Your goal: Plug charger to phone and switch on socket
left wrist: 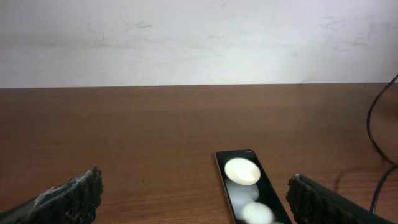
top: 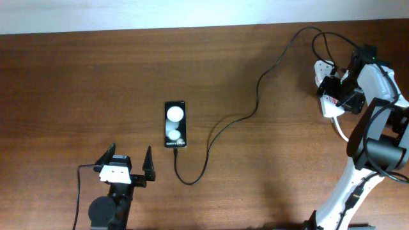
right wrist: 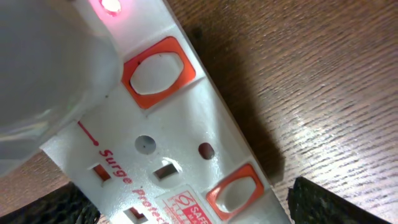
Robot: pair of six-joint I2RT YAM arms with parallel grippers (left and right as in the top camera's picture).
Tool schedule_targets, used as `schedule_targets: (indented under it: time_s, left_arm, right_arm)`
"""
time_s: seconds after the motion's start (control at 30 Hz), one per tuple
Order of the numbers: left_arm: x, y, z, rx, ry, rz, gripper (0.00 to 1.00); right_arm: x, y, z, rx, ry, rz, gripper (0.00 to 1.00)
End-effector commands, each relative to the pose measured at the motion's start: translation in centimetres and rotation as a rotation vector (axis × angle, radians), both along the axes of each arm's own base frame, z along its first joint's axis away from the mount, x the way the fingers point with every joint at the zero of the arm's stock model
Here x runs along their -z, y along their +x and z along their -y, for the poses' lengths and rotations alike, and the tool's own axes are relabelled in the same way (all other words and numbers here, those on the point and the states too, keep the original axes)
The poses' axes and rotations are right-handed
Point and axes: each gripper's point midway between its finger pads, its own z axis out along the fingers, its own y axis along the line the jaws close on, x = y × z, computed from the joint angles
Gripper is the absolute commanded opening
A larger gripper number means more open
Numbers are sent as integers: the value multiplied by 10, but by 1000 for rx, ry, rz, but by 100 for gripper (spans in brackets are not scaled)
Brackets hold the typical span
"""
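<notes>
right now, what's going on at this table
The right end effector is down over the white power strip on the right side of the table, jaws open. A red light glows on the strip beside a switch. The black charger cable runs from there to the phone mid-table and appears to meet its near end. The left end effector sits open near the phone, holding nothing.

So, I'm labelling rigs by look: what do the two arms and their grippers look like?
The left arm is black, with a white block behind the left gripper and a thin black cable looping beside it. The right arm has white shells, black joints and black cabling; the right gripper is black.
</notes>
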Motion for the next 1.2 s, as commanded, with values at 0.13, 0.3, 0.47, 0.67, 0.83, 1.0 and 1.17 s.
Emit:
schedule_targets:
  time_s: [0.13,0.3,0.47,0.67,0.83,1.0,1.17]
  left_arm:
    - [1,0,-2,-11,13,1,99]
    - [1,0,-2,-11,13,1,99]
    - [1,0,-2,-11,13,1,99]
    - [1,0,-2,-11,13,1,99]
    - [1,0,-2,-11,13,1,99]
    - [1,0,-2,-11,13,1,99]
    - [1,0,-2,-11,13,1,99]
  right_arm:
    - [-94,9,4,0,-91,192,99]
    - [-163,5,3,2,-145,336,99]
    - [-219,-6,-1,3,-192,457,99]
    - [-287,-29,-10,4,-249,607,99]
    - [-302,-36,-13,4,-263,643,99]
    - [-302,-36,-13,4,-263,642,99]
    - [-318,-44,-16,5,-278,682,99]
